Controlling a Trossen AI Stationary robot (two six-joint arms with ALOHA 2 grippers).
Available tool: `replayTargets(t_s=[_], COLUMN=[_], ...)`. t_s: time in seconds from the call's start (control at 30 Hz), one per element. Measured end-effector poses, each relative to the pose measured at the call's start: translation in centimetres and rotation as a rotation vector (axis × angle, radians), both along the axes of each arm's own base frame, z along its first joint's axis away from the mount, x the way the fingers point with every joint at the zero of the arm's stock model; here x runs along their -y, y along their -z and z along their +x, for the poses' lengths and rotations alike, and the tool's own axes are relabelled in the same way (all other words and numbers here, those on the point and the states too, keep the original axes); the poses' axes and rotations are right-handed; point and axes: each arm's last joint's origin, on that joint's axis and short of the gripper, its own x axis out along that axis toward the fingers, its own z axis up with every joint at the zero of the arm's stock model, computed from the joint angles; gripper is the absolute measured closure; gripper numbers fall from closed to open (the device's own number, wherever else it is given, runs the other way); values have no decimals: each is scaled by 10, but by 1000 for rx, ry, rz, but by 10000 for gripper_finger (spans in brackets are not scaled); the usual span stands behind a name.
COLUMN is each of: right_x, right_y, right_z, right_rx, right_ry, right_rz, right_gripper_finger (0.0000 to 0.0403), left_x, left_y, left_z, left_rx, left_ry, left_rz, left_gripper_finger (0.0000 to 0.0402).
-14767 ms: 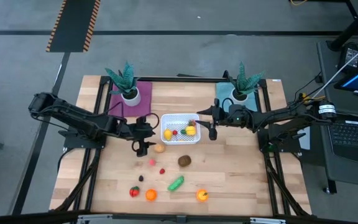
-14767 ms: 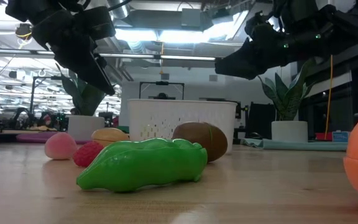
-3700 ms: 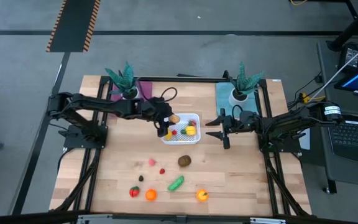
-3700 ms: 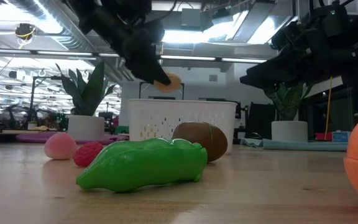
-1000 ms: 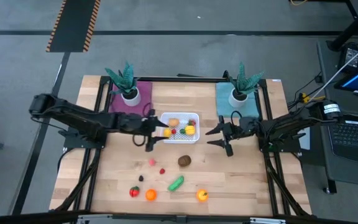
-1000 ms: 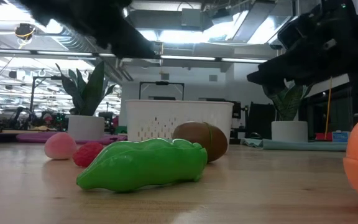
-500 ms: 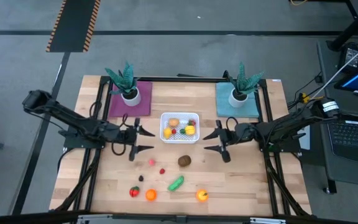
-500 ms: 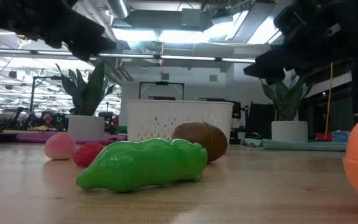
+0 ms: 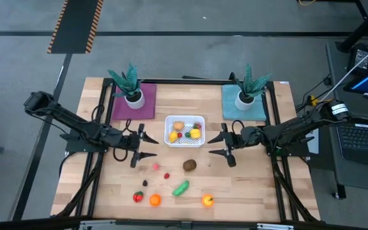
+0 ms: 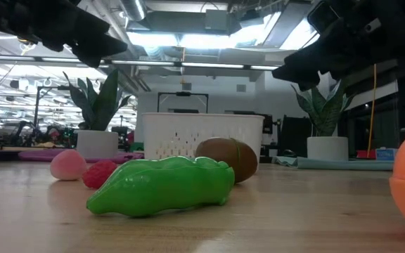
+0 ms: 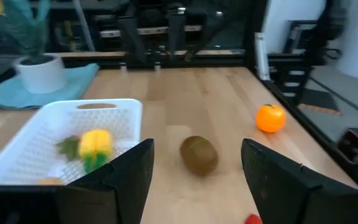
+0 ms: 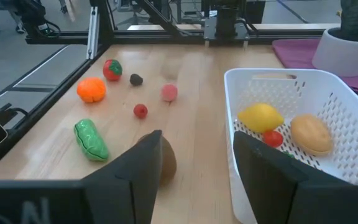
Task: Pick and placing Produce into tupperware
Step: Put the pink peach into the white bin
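Note:
The white tupperware (image 9: 184, 130) stands at the table's middle with a tan piece (image 12: 311, 132), a yellow piece (image 12: 260, 116) and small red bits inside. On the bare wood nearer the front lie a brown piece (image 9: 189, 165), a pink one (image 9: 156, 167), a small red one (image 9: 167, 175), the long green piece (image 9: 181, 188), a red one (image 9: 137, 197) and two orange ones (image 9: 154, 200) (image 9: 207, 200). My left gripper (image 9: 148, 144) hovers open, left of the tupperware and a little nearer. My right gripper (image 9: 214, 144) hovers open to its right. Both are empty.
Two spiky potted plants stand at the back, one on a purple mat (image 9: 133, 97), one on a teal mat (image 9: 243, 99). Black frame rails (image 9: 94, 179) run along the table's left and right sides. Bare wood lies between the grippers and the loose pieces.
My left gripper has drawn back from the tupperware's left rim toward the table's left and near edges, rising a little, its fingers still apart. My right gripper has swung slightly and now points squarely toward the table's left. The tan piece has moved from the table into the tupperware; the other produce has not moved.

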Motion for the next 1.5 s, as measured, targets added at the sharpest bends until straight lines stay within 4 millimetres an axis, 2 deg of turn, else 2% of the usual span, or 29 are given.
replayTargets(t_s=[0.17,0.3,0.4,0.57,0.73,0.97,1.17,1.5], right_x=[0,0,0,0,0,0,0,0], right_y=[0,0,0,0,1,4,4,4], right_z=[0,0,0,0,0,-1,-1,-1], right_rx=[0,0,-3,-5,-13,-42,-42,-42], right_ry=[0,0,0,0,-1,-1,-1,-1], right_rz=[0,0,0,1,-2,-8,-8,-8], right_gripper_finger=[203,203,203,203,203,203,203,203], left_x=[11,19,29,47,67,90,96,96], left_y=[1,-4,-14,-26,-28,-24,-21,-19], left_z=[-3,-2,7,29,53,73,82,83], left_rx=[-9,-25,-78,-286,-505,-749,-846,-851], left_ry=[112,58,50,27,-21,-92,-137,-146], left_rz=[3,7,36,65,86,129,157,146], left_gripper_finger=[168,168,168,168,168,168,168,168])
